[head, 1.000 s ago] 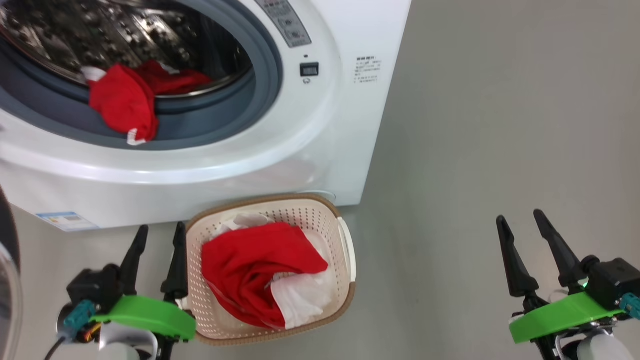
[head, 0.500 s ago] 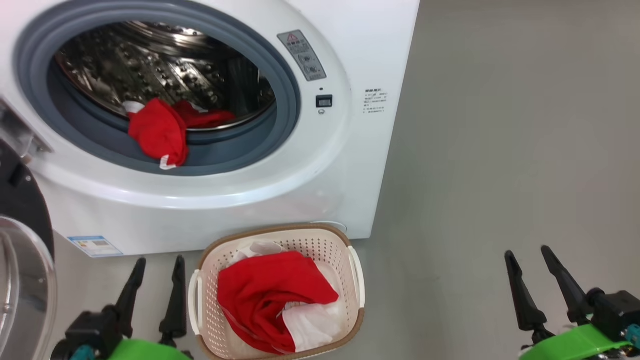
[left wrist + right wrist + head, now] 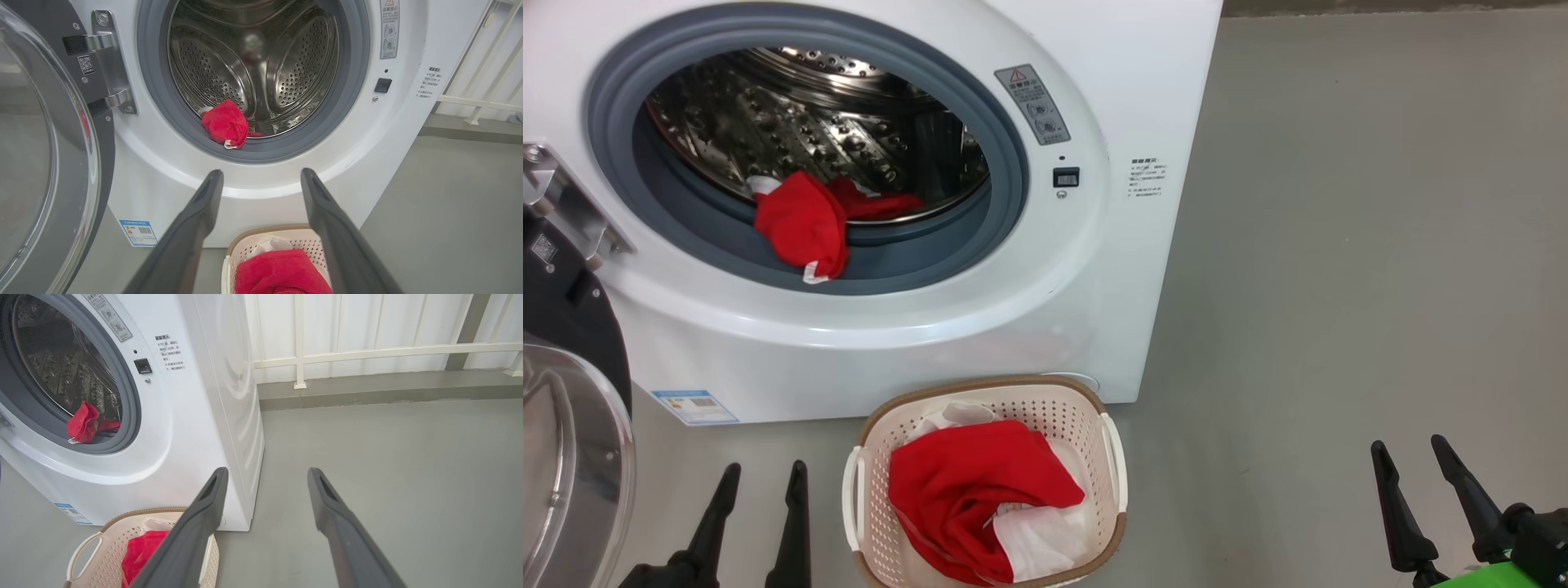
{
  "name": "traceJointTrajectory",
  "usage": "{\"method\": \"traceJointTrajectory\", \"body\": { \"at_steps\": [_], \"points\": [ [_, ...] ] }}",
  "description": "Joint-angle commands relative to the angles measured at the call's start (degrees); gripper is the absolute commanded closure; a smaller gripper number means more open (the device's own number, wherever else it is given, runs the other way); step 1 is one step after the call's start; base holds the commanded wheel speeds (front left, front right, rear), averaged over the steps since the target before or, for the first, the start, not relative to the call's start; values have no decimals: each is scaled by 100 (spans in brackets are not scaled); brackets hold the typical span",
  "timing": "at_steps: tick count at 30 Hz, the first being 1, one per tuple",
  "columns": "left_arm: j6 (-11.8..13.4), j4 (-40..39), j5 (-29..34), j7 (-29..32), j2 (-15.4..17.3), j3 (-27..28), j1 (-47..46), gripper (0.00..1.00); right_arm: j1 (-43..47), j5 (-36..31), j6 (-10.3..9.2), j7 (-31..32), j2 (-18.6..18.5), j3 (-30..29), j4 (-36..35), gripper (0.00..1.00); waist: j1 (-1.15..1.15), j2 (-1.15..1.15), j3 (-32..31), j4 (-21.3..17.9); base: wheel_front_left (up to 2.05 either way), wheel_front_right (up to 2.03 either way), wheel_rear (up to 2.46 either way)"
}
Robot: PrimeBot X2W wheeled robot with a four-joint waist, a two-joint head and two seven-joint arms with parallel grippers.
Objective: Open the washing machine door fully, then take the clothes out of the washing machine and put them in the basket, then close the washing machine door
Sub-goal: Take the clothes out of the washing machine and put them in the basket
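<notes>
Standing open at far left, the washing machine door (image 3: 572, 457) is near the left gripper (image 3: 766, 467), whose fingers are spread and empty. One red piece of the clothes (image 3: 805, 224) drapes over the grey ring (image 3: 915, 269) of the washing machine (image 3: 866, 343); more lie in the basket (image 3: 988, 392) below. Farthest right, the right gripper (image 3: 1409, 442) hangs spread and empty.

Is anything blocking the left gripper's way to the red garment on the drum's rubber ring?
Nothing visible. The open left gripper points at the red garment with free space between. The washing machine door is swung aside to its left; the basket sits below.
</notes>
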Motion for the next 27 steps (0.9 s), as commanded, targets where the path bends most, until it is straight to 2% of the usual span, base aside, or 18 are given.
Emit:
{"method": "traceJointTrajectory", "body": {
  "at_steps": [1,17,27],
  "points": [
    [5,-191,42,-35,36,222,-29,0,-27,20,36,-37,-108,103,-145,0,0,0,9,3,0,0,0],
    [5,-186,55,-35,14,240,-139,0,-156,16,36,-37,-83,147,-132,0,0,0,123,12,0,0,0],
    [33,73,68,-35,13,111,-649,0,-370,0,36,-37,-5,120,-165,0,0,0,451,25,0,0,0]
  ]
}}
